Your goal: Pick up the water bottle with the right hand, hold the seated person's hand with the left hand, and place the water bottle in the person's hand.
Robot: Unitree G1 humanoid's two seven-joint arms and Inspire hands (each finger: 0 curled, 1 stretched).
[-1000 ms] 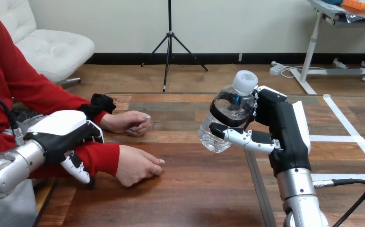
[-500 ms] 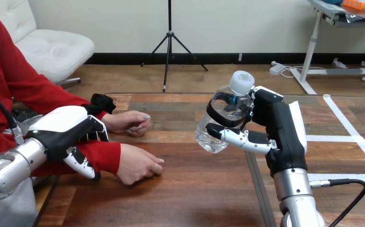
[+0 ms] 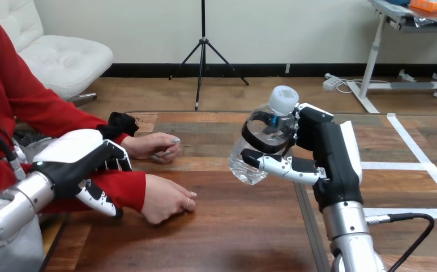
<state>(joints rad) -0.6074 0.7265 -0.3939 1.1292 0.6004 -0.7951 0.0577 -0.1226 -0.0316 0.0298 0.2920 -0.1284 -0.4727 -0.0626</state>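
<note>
The brown wooden table (image 3: 233, 238) carries the person's two forearms along its left edge. The robot's left hand (image 3: 72, 156) lies over the nearer red sleeve (image 3: 123, 187), just behind the person's nearer hand (image 3: 165, 198), a loose fist on the wood. Whether it grips the sleeve cannot be told, since the sleeve hides its underside. The right hand (image 3: 329, 153) has its fingers and thumb curled round the clear plastic water bottle (image 3: 261, 147). The white-capped bottle is tilted, raised above the table's middle.

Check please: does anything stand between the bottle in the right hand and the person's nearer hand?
Nothing visible does. Only bare wooden table lies between the clear white-capped plastic water bottle and the person's nearer hand.
</note>
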